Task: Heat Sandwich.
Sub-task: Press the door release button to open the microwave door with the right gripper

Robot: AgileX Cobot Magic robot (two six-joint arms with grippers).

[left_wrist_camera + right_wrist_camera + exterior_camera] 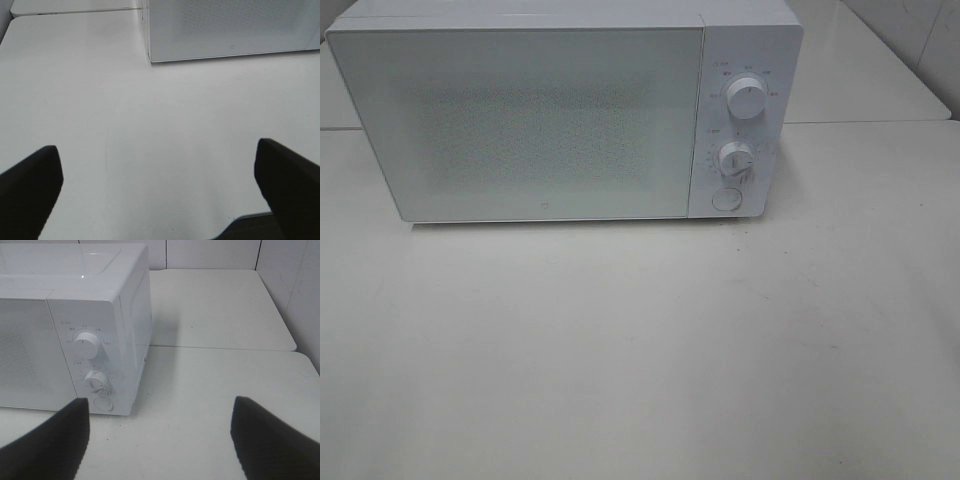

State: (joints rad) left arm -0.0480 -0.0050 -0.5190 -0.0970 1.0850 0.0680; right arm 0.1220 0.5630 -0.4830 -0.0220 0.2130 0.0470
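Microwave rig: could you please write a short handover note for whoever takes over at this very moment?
Left gripper: open, empty, over bare table in front of the microwave.
Right gripper: open, empty, facing the control panel.
Sandwich: in no view; door shut, interior not visible.
Done: cannot tell whether it is loaded.
To do: check inside; if loaded, probably set the panel and start.

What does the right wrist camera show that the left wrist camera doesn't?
Only the right wrist view: the upper knob, lower knob and round button on the microwave, plus the open right gripper. Only the left wrist view: the microwave's door-side corner and the open left gripper. Both: the microwave, the white table, nothing between the jaws.
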